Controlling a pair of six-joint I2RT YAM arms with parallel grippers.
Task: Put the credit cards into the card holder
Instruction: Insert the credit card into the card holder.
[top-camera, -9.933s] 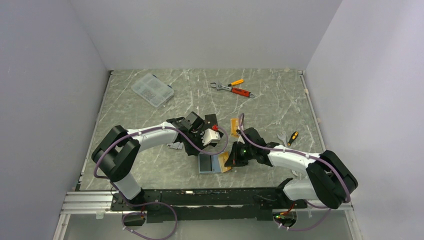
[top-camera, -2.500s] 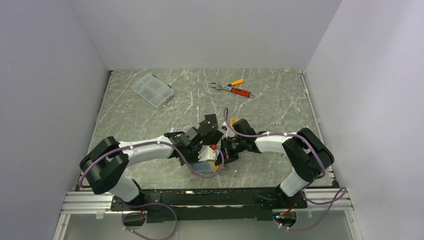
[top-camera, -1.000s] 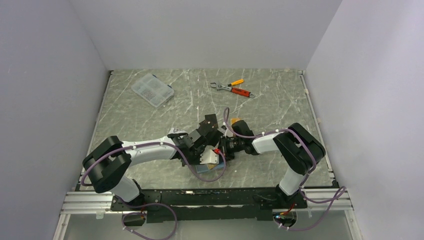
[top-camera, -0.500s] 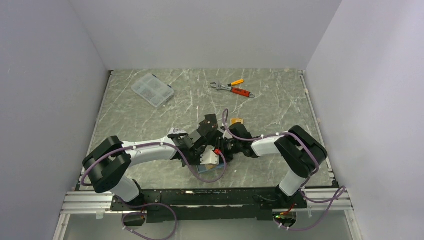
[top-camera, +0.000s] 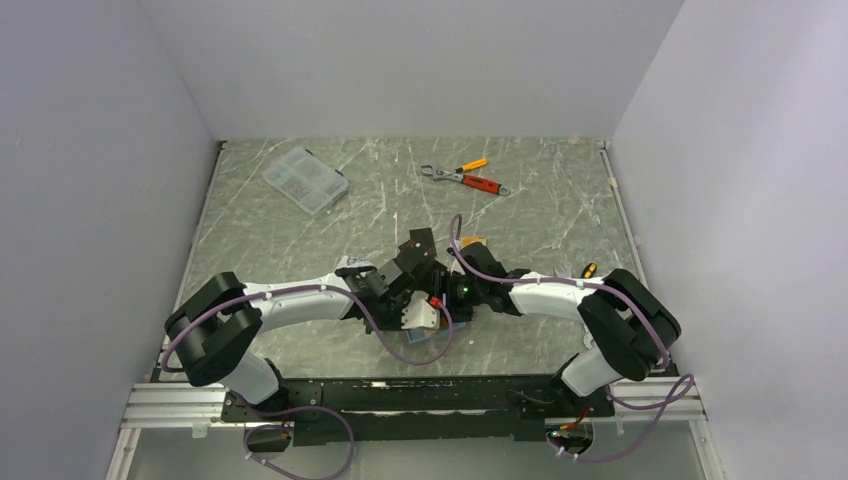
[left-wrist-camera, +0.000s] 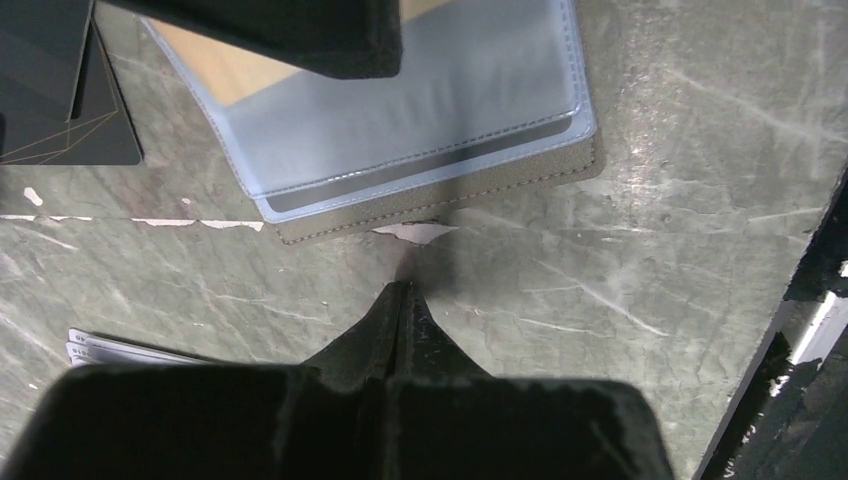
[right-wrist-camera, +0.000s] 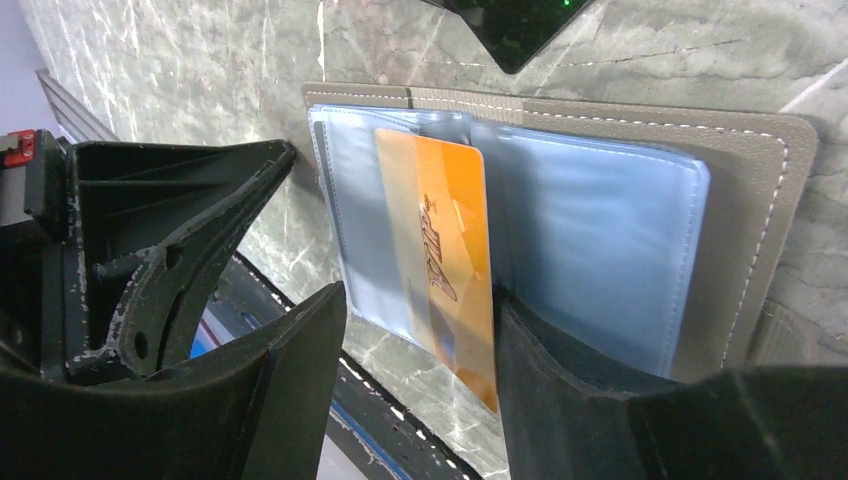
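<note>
The card holder (right-wrist-camera: 600, 200) lies open on the table, taupe outside with blue-grey slots (left-wrist-camera: 420, 110). An orange-gold credit card (right-wrist-camera: 440, 240) sits in a middle slot, its near end sticking out. My right gripper (right-wrist-camera: 420, 345) is open around that end, the card close beside its right finger (right-wrist-camera: 560, 380). My left gripper (left-wrist-camera: 402, 292) is shut and empty, its tip on the table just off the holder's edge. A black card (left-wrist-camera: 60, 90) and silvery cards (left-wrist-camera: 110, 350) lie nearby. From above, both grippers crowd over the holder; the black card (top-camera: 417, 243) and another orange card (top-camera: 473, 242) lie behind them.
A clear compartment box (top-camera: 305, 180) stands at the back left. An orange-handled wrench and pliers (top-camera: 465, 178) lie at the back centre. A small yellow-and-black tool (top-camera: 588, 268) lies by the right arm. The table's front rail (left-wrist-camera: 800, 310) is close to the holder.
My right gripper has opened and let go of the orange card, which stays in the slot. The right arm's elbow has swung out to the right. The left gripper has shifted a little.
</note>
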